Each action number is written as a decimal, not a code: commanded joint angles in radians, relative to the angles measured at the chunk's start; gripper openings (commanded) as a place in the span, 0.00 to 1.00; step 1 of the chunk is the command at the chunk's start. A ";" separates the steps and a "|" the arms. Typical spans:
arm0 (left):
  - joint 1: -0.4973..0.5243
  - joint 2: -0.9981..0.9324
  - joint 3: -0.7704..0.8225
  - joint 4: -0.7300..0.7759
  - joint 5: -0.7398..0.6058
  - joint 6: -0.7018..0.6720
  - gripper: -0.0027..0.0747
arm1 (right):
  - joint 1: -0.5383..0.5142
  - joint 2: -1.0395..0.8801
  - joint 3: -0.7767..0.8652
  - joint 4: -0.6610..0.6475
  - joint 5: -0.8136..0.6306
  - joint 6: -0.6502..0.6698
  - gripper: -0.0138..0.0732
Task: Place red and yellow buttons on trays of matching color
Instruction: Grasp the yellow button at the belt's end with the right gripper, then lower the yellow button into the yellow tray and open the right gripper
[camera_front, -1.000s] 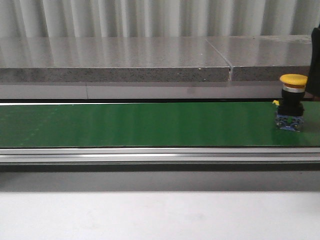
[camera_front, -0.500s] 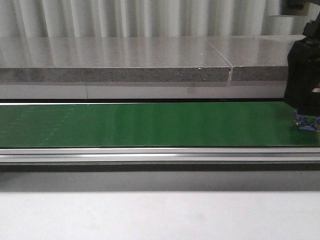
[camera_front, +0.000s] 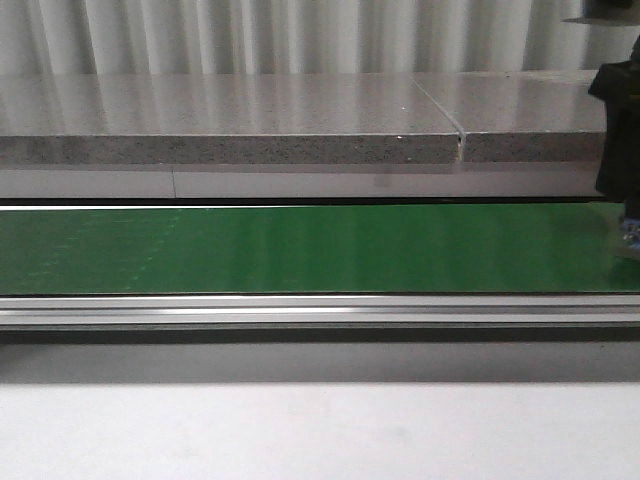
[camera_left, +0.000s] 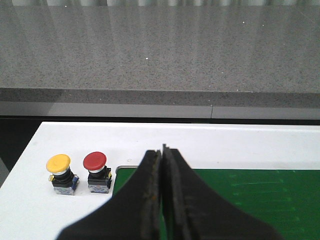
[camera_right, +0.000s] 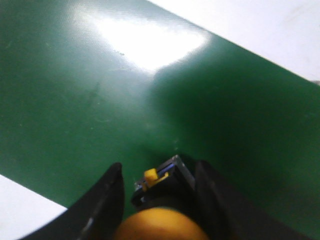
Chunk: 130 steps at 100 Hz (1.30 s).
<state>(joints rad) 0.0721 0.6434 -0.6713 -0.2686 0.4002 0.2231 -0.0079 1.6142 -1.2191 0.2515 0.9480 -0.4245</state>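
A yellow button (camera_right: 162, 220) with a black body is held just off the green belt (camera_right: 100, 100), between the fingers of my right gripper (camera_right: 157, 170). The jaws are closed on it. In the front view this gripper (camera_front: 620, 130) is at the far right edge and hides all but the button's blue base (camera_front: 630, 235). My left gripper (camera_left: 162, 150) is shut on nothing over the belt's end. A second yellow button (camera_left: 58, 163) and a red button (camera_left: 95, 161) stand on the white surface beside it. No trays are in view.
The green belt (camera_front: 300, 250) runs across the front view, with a metal rail (camera_front: 300, 312) along its near side. A grey stone ledge (camera_front: 230, 120) lies behind it. White tabletop (camera_front: 300, 430) fills the foreground.
The yellow button rode right along the belt. My right gripper came down over it, and both have shifted further toward the right edge.
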 joint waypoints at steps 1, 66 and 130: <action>-0.005 -0.003 -0.026 -0.015 -0.078 0.003 0.01 | -0.049 -0.089 -0.024 0.002 -0.006 0.021 0.26; -0.005 -0.003 -0.026 -0.015 -0.078 0.003 0.01 | -0.699 -0.196 -0.023 -0.001 -0.214 0.173 0.26; -0.005 -0.003 -0.026 -0.015 -0.078 0.003 0.01 | -0.744 0.045 -0.022 -0.003 -0.325 0.195 0.26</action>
<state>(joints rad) 0.0721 0.6434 -0.6713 -0.2686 0.4002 0.2231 -0.7452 1.6695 -1.2160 0.2399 0.6736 -0.2299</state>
